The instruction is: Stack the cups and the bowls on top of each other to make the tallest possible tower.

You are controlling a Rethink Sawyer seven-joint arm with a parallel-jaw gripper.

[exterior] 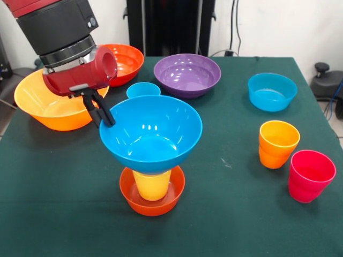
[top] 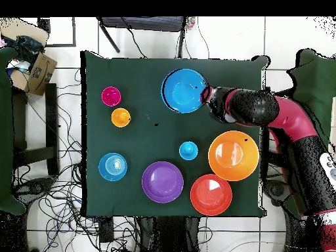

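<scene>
While pincer grips blue bowl, blue cup behind

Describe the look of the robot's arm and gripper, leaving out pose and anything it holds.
The arm is built of thick round segments: a black section with a small round screw-like fitting on its side, then a ribbed silver-grey ring, then a glossy red cylindrical wrist with a rounded open-looking end. Below it sits the gripper, small and black with two thin fingers. In the overhead view the arm runs from black into red.
</scene>
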